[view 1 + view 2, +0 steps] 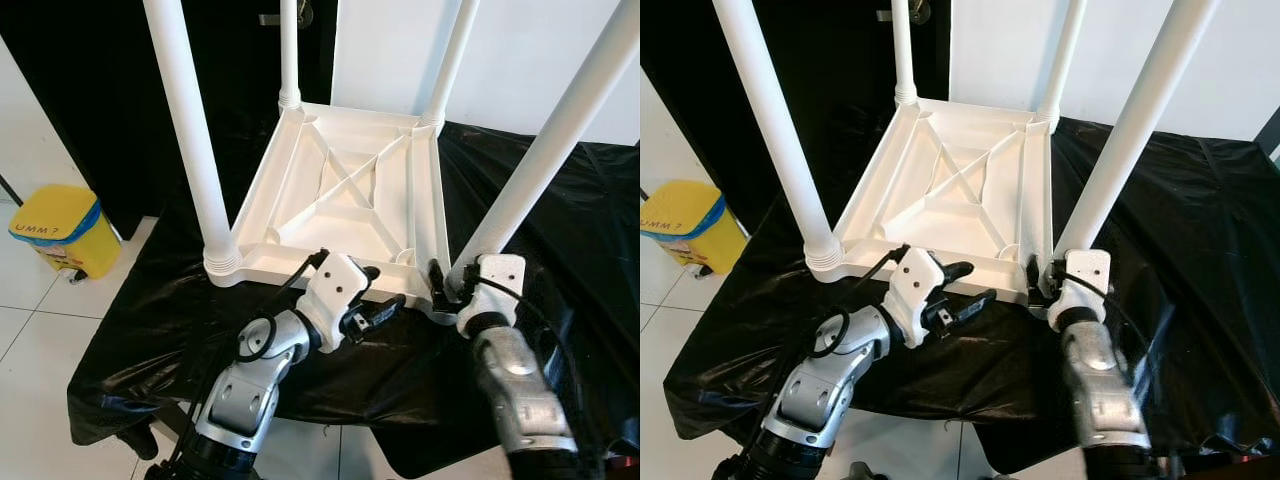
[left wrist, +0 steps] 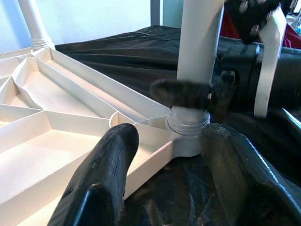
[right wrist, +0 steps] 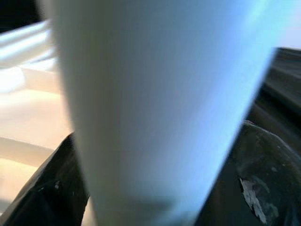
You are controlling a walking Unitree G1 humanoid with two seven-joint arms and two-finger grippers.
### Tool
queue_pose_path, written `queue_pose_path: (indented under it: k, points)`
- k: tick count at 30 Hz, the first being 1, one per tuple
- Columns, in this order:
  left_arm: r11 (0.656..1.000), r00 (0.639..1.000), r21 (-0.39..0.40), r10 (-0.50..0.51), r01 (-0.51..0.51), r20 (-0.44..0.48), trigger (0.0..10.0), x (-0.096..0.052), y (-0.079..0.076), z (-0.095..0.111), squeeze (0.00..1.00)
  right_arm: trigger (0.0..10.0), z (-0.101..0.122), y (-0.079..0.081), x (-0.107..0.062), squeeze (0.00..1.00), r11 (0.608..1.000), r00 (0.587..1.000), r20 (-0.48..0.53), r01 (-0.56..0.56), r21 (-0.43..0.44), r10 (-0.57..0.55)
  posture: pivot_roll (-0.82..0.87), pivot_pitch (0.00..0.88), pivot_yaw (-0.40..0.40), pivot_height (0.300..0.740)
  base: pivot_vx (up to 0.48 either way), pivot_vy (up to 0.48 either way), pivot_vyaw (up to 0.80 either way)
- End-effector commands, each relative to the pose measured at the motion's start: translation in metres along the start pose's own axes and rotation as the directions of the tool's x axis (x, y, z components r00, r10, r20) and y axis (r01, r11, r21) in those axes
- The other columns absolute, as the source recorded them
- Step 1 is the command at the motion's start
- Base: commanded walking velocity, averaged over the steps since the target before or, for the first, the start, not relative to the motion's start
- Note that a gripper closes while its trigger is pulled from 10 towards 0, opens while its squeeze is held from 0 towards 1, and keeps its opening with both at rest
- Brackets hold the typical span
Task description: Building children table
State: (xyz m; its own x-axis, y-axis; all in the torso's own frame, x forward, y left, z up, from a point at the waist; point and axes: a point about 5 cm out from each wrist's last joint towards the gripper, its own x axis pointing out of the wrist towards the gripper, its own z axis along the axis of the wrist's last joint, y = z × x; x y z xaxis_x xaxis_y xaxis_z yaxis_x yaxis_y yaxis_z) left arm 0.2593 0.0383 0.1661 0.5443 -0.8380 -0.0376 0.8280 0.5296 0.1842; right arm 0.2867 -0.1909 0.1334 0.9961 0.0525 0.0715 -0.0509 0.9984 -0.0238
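Tabletop (image 1: 345,190) of white moulded plastic, lying upside down on black sheeting (image 1: 180,330), four legs pointing up. Looks light and stiff, smooth and likely slippery; ribbed underside and rim offer firmer purchase than round legs. Right gripper (image 1: 440,283) clamped round near right leg (image 1: 545,150) just above its threaded socket, fingers either side of tube. Left gripper (image 1: 375,305) spread wide and empty, rim just ahead of fingertips, corner socket between them in wrist view. Near left leg (image 1: 195,150) well apart from both. Open sheeting behind left fingers, yellow bin (image 1: 60,228) on floor off to far left; room to pull back without dragging sheeting.
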Motion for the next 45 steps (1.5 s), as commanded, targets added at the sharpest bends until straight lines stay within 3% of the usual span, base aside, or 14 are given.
queue_pose_path:
  k: [1, 12, 13, 14, 15, 30, 36, 38, 45]
  points:
    - [0.998, 0.998, -0.004, 0.064, -0.064, -0.008, 10.0, 0.003, 0.002, -0.002, 0.0, 10.0, -0.002, -0.002, 0.001, 0.0, 0.998, 0.998, -0.002, -0.063, 0.01, 0.063, -0.02, 0.038, -0.058, 0.74, 0.0, 0.0, 0.0]
    - [0.998, 0.998, -0.005, 0.066, -0.066, -0.012, 10.0, 0.001, 0.001, -0.002, 0.0, 10.0, -0.002, -0.009, 0.016, 0.0, 0.975, 0.977, -0.037, -0.213, -0.055, 0.212, -0.01, 0.049, -0.053, 0.74, 0.0, 0.0, 0.0]
    - [0.998, 0.998, -0.004, 0.068, -0.068, -0.013, 10.0, 0.0, 0.002, -0.002, 0.0, 3.1, -0.004, -0.008, 0.016, 0.0, 0.972, 0.974, -0.043, -0.226, -0.057, 0.224, 0.0, 0.051, -0.056, 0.74, 0.0, 0.0, 0.0]
    - [0.998, 0.998, -0.004, 0.068, -0.068, -0.013, 10.0, 0.0, 0.002, -0.002, 0.0, 3.1, -0.004, -0.008, 0.016, 0.0, 0.972, 0.974, -0.043, -0.226, -0.057, 0.224, 0.0, 0.051, -0.056, 0.74, 0.0, 0.0, 0.0]
    - [0.997, 0.997, -0.004, 0.072, -0.072, -0.014, 10.0, -0.001, 0.002, -0.002, 0.0, 0.0, -0.006, -0.008, 0.015, 0.0, 0.971, 0.972, -0.047, -0.233, -0.056, 0.23, 0.0, 0.053, -0.056, 0.74, 0.0, 0.0, 0.0]
    - [0.997, 0.997, -0.007, 0.077, -0.077, -0.017, 10.0, -0.003, 0.002, -0.002, 0.0, 0.0, -0.017, -0.005, 0.009, 0.0, 0.992, 0.99, -0.063, -0.124, -0.023, 0.123, -0.01, 0.071, -0.051, 0.74, 0.0, 0.0, 0.0]
    - [0.997, 0.997, -0.013, 0.074, -0.074, -0.018, 10.0, -0.002, 0.0, -0.002, 0.0, 0.0, -0.023, 0.003, 0.002, 0.0, 0.999, 0.995, -0.093, 0.042, 0.011, -0.041, -0.02, 0.08, -0.05, 0.74, 0.0, 0.0, 0.0]
    - [0.997, 0.997, -0.015, 0.072, -0.072, -0.018, 10.0, -0.002, 0.0, -0.002, 0.0, 0.0, -0.025, 0.009, -0.001, 0.0, 0.991, 0.986, -0.108, 0.13, 0.02, -0.127, -0.02, 0.081, -0.052, 0.74, 0.0, 0.0, 0.0]
    - [0.997, 0.997, -0.015, 0.071, -0.072, -0.017, 10.0, 0.0, 0.0, -0.002, 0.0, 0.0, -0.028, 0.022, -0.008, 0.0, 0.963, 0.956, -0.134, 0.267, 0.034, -0.26, -0.02, 0.079, -0.053, 0.74, 0.0, 0.0, 0.0]
